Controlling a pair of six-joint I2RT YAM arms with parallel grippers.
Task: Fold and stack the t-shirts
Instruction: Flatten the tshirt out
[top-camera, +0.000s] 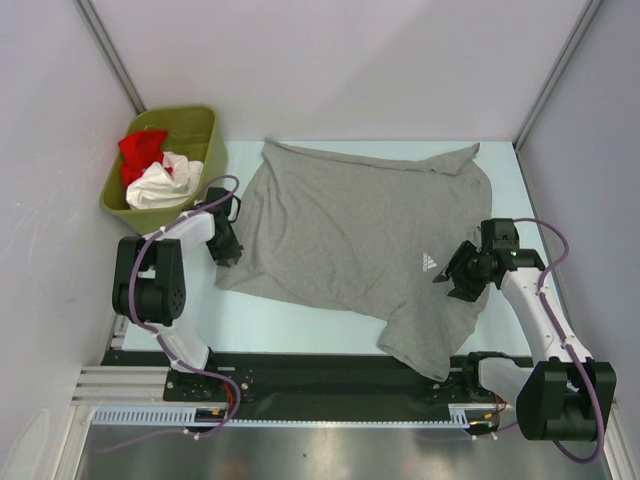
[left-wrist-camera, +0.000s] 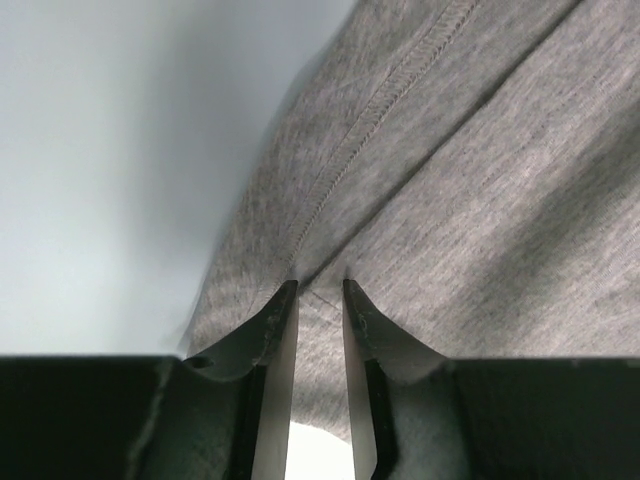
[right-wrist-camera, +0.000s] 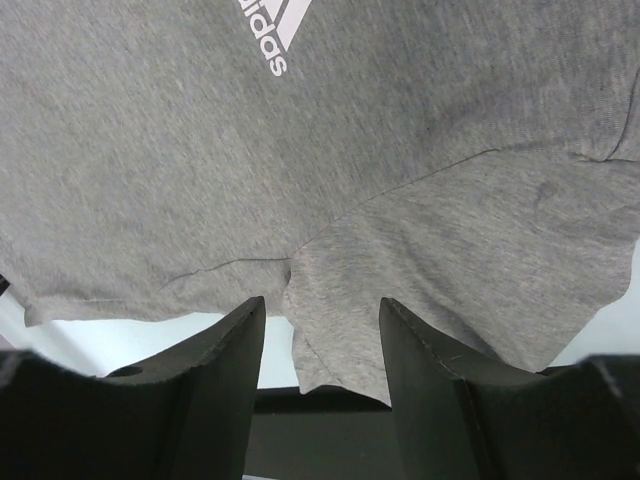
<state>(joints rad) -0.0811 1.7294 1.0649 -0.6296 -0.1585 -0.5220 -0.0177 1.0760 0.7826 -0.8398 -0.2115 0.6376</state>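
A large heather-grey t-shirt lies spread on the table, its white logo near the right side. Its lower right part hangs over the near table edge. My left gripper is at the shirt's left edge. In the left wrist view my left gripper has its fingers nearly together on a pinch of grey fabric, and creases run to the tips. My right gripper hovers just right of the logo. In the right wrist view my right gripper is open, above the shirt at a sleeve seam.
An olive-green bin stands at the back left and holds a red shirt and a white shirt. White walls close in the left, the back and the right. A black rail runs along the near edge.
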